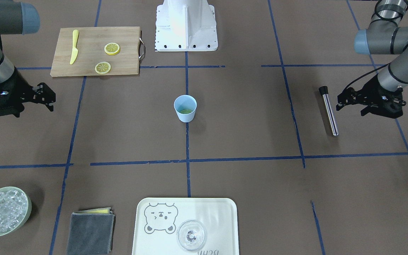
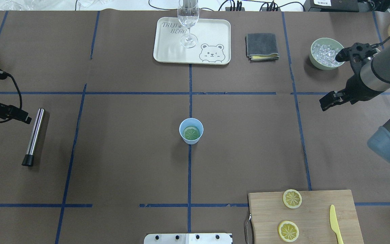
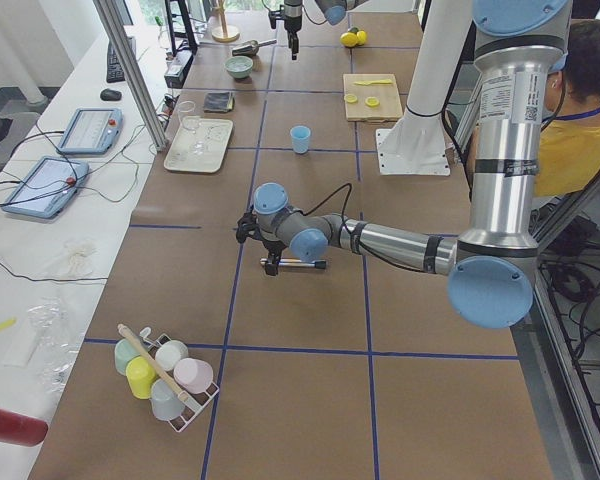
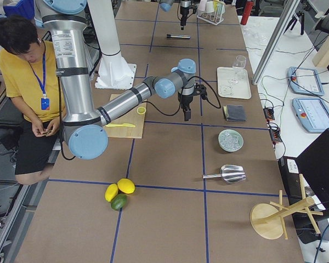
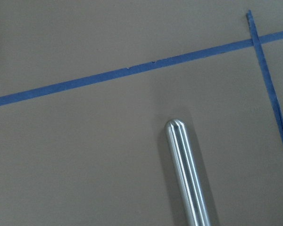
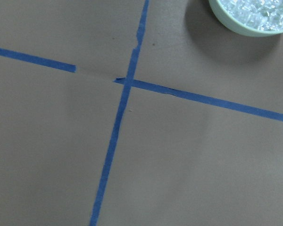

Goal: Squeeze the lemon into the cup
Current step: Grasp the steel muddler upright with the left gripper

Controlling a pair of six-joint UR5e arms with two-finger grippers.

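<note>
Lemon slice [image 2: 191, 133] flat on the floor of the cup [image 2: 181, 126], segmented face up, tinted green by the blue inside. Cup upright at mid-table on a tape line between two crossings, well apart from both arms.

Right gripper [image 1: 48, 96]: fingers seemingly spread, pinching nothing, hanging near the bowl of ice [image 2: 321, 67]. Left gripper [image 1: 347, 106]: likewise seemingly parted and bare, just beside the metal rod [image 2: 35, 135].

Reads as a task still under way, with one slice already in the cup. If a further slice is wanted: two spares on the cutting board [image 2: 317, 217], far slice [image 2: 292, 198] and near slice [image 2: 288, 230], both on the right arm's side and back toward the robot's base from the right gripper. Right arm by far the nearer; left arm across the whole table. No long axis on a round slice, so any pinch line across the rind serves. Flat on the wood, so probably calls for a straight descent with fingers straddling the edge.
</note>
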